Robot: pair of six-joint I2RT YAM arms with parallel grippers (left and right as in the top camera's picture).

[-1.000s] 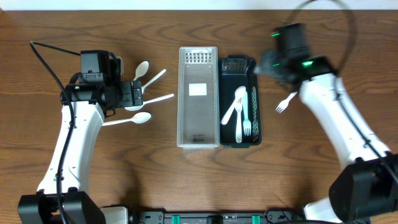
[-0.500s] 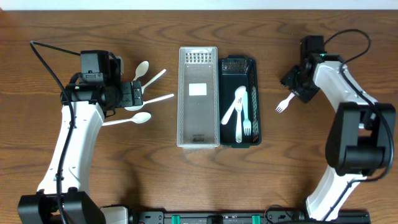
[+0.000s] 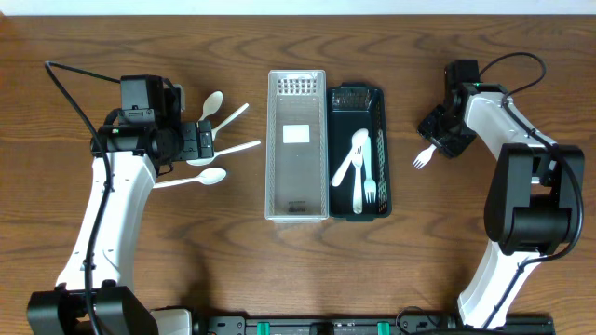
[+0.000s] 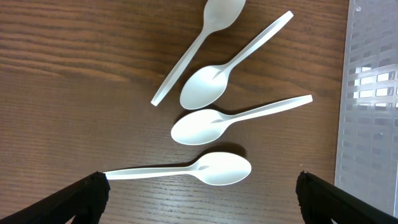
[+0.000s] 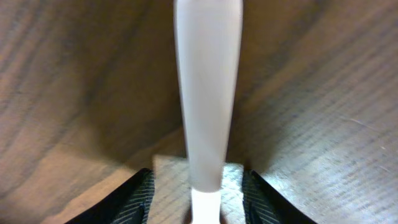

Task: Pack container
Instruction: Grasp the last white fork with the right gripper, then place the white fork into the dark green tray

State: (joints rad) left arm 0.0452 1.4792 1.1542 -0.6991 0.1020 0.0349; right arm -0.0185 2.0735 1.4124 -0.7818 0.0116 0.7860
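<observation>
Overhead: dark wood surface [image 3: 140, 37]. The clear container [image 3: 296, 181] sits at centre, long side vertical. The black tray [image 3: 383, 112] touches its right side and holds white cutlery [image 3: 358, 166], forks among it. Four white spoons [image 3: 209, 176] lie loose left of the clear container, fanned out. The left fingers [image 3: 200, 141] hover over the spoon group; from here I cannot tell how wide they are. A single white fork [image 3: 424, 156] lies on the surface right of the tray, tines toward lower left. The right fingers [image 3: 440, 130] are at its handle end, low over the surface.

Left wrist: the four spoons [image 4: 211, 124] fill the middle of the frame, bowls mostly toward the centre and none touching the fingers. The left fingers [image 4: 87, 190] show at the two bottom corners, wide apart and holding nothing. The clear container's wall [image 4: 373, 93] runs along the right edge.

Right wrist: the fork handle [image 5: 208, 93] runs down the centre, blurred. The right fingers [image 5: 140, 193] stand either side of it at the bottom, apart, with a gap to the handle on both sides and no clamp on it.
</observation>
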